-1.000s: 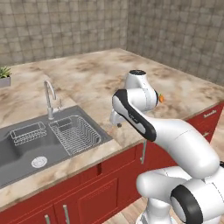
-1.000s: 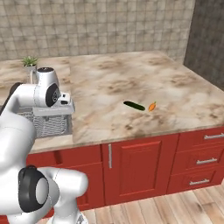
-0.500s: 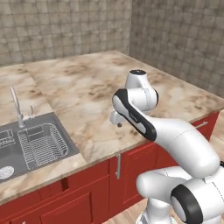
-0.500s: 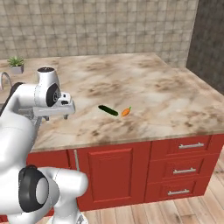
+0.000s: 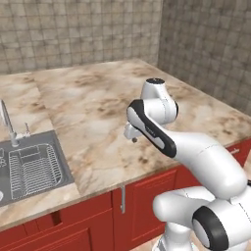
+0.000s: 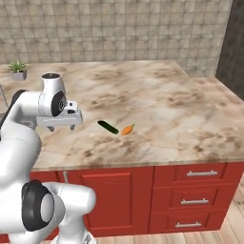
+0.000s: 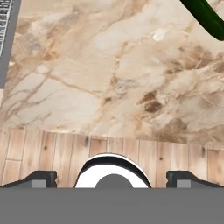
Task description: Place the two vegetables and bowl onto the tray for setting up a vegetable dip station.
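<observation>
A dark green cucumber and an orange carrot lie side by side on the marble counter, near its front edge. My gripper hangs above the counter's front edge, to the left of the cucumber and apart from it. In the left base view the gripper hangs under the white hand. In the hand view the fingertips stand wide apart with nothing between them, so the gripper is open, and one end of the cucumber shows at the top right. The bowl and the tray are out of view.
A steel sink with a wire dish rack and a faucet lies at the counter's left. A small potted plant stands at the back left. Red cabinets and drawers run below; tiled walls close the back and right.
The whole picture has shifted: the base has driven to the right along the counter, so the sink and the vegetables slide left in the views. The arm keeps its pose, gripper still open.
</observation>
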